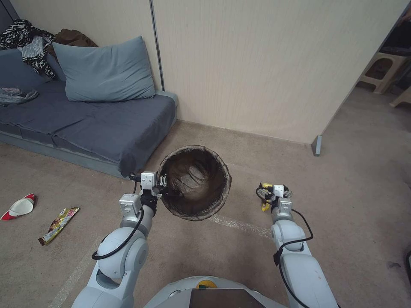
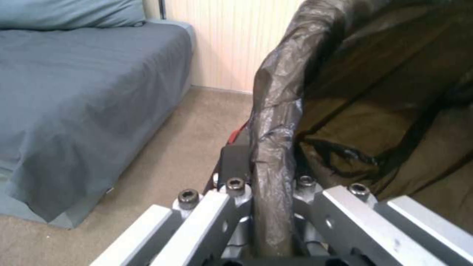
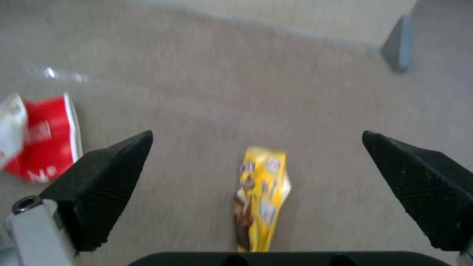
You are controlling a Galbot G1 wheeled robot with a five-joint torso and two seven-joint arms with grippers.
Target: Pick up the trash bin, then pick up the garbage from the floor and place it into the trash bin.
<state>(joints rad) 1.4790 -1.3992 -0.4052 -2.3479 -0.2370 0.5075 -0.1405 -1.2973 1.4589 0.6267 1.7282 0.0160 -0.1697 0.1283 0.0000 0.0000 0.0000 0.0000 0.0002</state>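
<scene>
My left gripper [image 1: 162, 187] is clamped on the rim of the trash bin [image 1: 195, 182], one finger outside the wall, one inside, pinching the dark bag folded over the edge. In the left wrist view the bag-covered rim [image 2: 273, 147] runs straight down between the fingers [image 2: 234, 162]. From the head camera I look right into the bin's mouth, bag lining crumpled inside. I cannot tell whether the bin is off the floor or resting on it. It is just in front of the corner of the grey sofa [image 1: 85, 119], with the beige carpet [image 1: 239, 252] around it in view.

My right gripper [image 1: 273, 193] is low over the carpet to the right of the bin, well apart from it. Its black fingers [image 3: 106, 184] are spread wide, nothing between them touching. A yellow snack wrapper [image 3: 261, 195] lies flat on the floor centred between the fingers; in the head view I see a bit of yellow [image 1: 266, 206] poking out beside the gripper.

The right wrist view also catches a red-and-white paper cup [image 3: 42, 142] lying on the carpet off to one side of the fingers. In the head view, a flattened red-and-white item [image 1: 19, 207] and a colourful wrapper [image 1: 58, 225] lie far left on the carpet, near the sofa's front edge, well apart from both grippers. A blue pillow [image 1: 102, 70] leans on the sofa back.
</scene>
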